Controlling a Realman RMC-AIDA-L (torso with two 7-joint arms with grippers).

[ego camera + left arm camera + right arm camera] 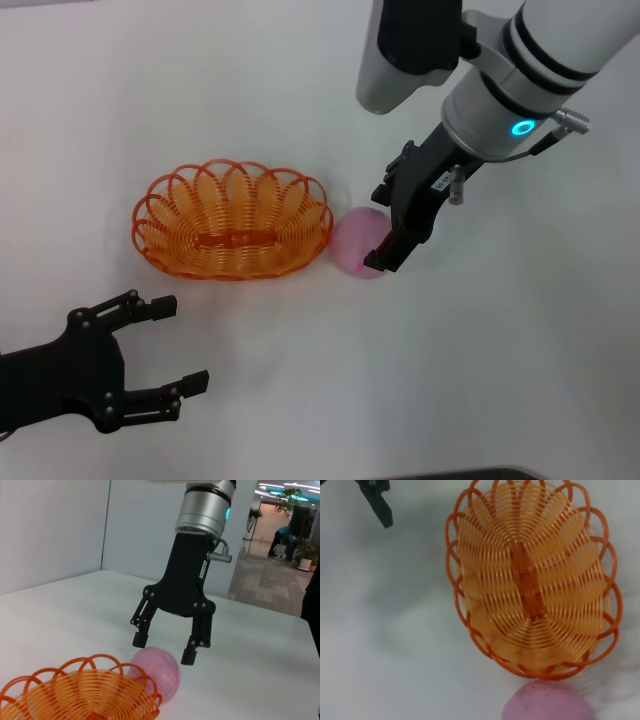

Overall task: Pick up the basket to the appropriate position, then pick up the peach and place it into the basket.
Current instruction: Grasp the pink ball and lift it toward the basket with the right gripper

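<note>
My right claw (pixel 378 228) hangs over the peach (pixel 354 243) with its fingers spread, one on each side of the fruit and neither pressed against it; the left wrist view shows the two tips (pixel 188 656) level with the top of the peach (pixel 159 671), with a gap on both sides. The peach lies on the white surface (pixel 500 360) near the middle, just beside the right end of the basket (pixel 232 233), so close that the looped rim sits right against the spot I am reaching into. The basket stands upright on the surface toward the left of centre, with nothing in it. My left claw (pixel 187 340) rests low near the front left corner, fingers spread and holding nothing, well apart from the basket. The surface around these things is plain white. Only the left wrist view shows the room: a pale wall behind the surface and an open hall with plants (pixel 289 497) beyond. The right wrist view looks straight down into the basket (pixel 535 577), showing the flat bar (pixel 527 580) in its base, the top of the peach (pixel 547 702) beside the rim, and a black finger (pixel 377 502) of the left claw farther off.
</note>
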